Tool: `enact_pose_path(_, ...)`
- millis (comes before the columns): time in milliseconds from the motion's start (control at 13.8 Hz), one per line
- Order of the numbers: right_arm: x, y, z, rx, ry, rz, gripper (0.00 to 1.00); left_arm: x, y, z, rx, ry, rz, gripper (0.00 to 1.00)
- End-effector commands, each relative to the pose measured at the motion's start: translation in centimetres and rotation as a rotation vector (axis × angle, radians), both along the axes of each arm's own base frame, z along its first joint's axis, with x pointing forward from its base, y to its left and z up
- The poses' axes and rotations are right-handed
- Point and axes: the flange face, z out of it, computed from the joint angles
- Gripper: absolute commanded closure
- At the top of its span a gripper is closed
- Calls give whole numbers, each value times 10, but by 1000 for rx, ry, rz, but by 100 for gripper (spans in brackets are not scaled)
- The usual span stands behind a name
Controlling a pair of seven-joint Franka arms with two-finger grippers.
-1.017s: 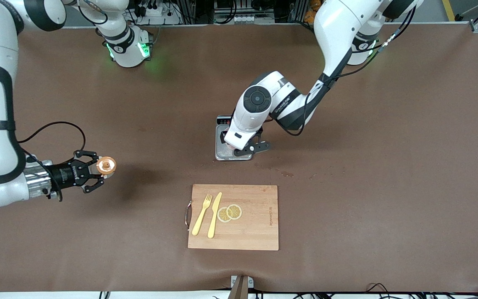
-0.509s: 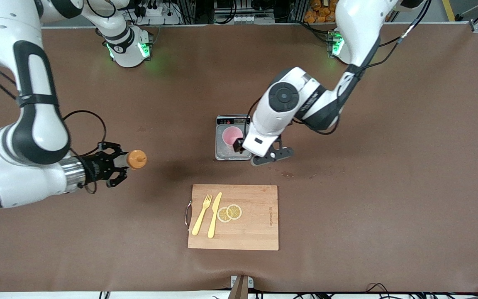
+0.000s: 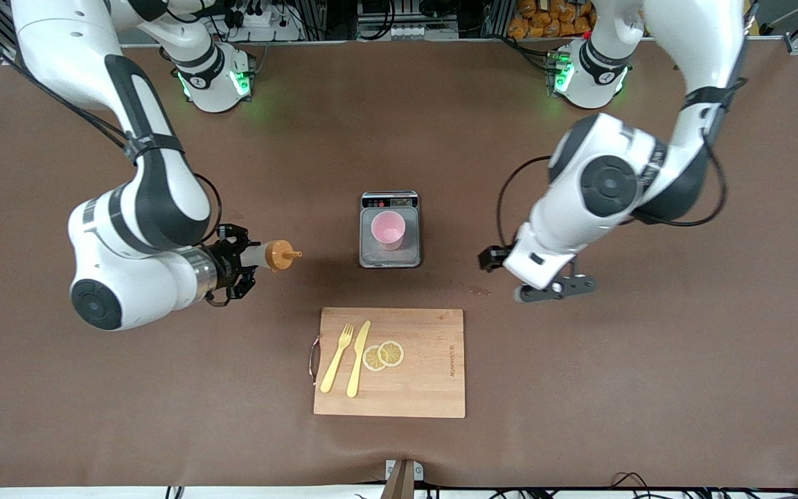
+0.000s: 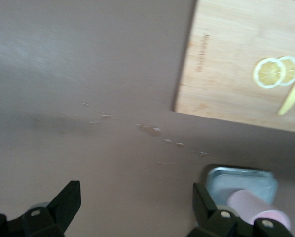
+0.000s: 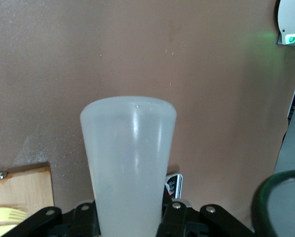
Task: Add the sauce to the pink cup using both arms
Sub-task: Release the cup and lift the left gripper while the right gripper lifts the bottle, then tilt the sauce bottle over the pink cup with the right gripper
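Note:
The pink cup (image 3: 388, 230) stands upright on the small scale (image 3: 371, 259) at the table's middle. My right gripper (image 3: 248, 258) is shut on the sauce bottle (image 3: 262, 254), held sideways above the table with its orange nozzle cap (image 3: 280, 255) pointing at the scale. In the right wrist view the whitish bottle (image 5: 130, 158) sits between the fingers (image 5: 179, 217). My left gripper (image 3: 494, 258) is open and empty, beside the scale toward the left arm's end. In the left wrist view it (image 4: 136, 200) frames bare table, with the cup (image 4: 253, 210) and the scale (image 4: 239, 177) close to one finger.
A wooden cutting board (image 3: 427, 374) lies nearer to the front camera than the scale. It carries a yellow fork (image 3: 337, 358), a yellow knife (image 3: 358, 358) and two lemon slices (image 3: 383, 355). Small stains (image 3: 479, 291) mark the table near the board.
My left gripper has let go of the pink cup on the scale and drawn away toward the left arm's end. My right gripper has carried the bottle closer to the scale.

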Motion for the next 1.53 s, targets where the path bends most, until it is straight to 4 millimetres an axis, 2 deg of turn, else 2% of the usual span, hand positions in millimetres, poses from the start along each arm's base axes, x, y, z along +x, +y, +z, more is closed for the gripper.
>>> enact_pose_path(0, -17, 39, 14, -123, -21, 2, 63, -4, 45, 17, 40, 24, -101, 0)
enact_pose_path(145, -27, 62, 11, -169, -22, -3, 63, -6, 76, 27, 48, 16, -130, 0)
enact_pose_path(218, -31, 72, 10, -190, -22, -8, 63, -8, 84, 34, 50, 6, -140, 0)
enact_pose_path(363, -40, 88, 7, -237, -31, 2, 63, -11, 87, 51, 55, -21, -139, 0)
enact_pose_path(654, -54, 114, -2, -312, -39, -4, 65, -29, 134, 82, 78, -65, -208, 0)
enact_pose_path(799, -63, 129, -8, -371, -63, 3, 65, -40, 143, 91, 91, -72, -197, 0)
enact_pose_path(1090, -82, 154, -24, -462, -81, 22, 67, -44, 167, 104, 102, -61, -167, 0)
enact_pose_path(1163, -86, 161, -29, -507, -99, 24, 67, -43, 187, 107, 108, -56, -178, 0)
enact_pose_path(1235, -96, 174, -36, -546, -117, 38, 67, -49, 194, 118, 108, -57, -204, 0)
enact_pose_path(1308, -103, 179, -44, -582, -118, 49, 67, -49, 210, 124, 104, -59, -207, 0)
enact_pose_path(1453, -108, 185, -53, -609, -119, 50, 67, -57, 216, 137, 89, -60, -231, 0)
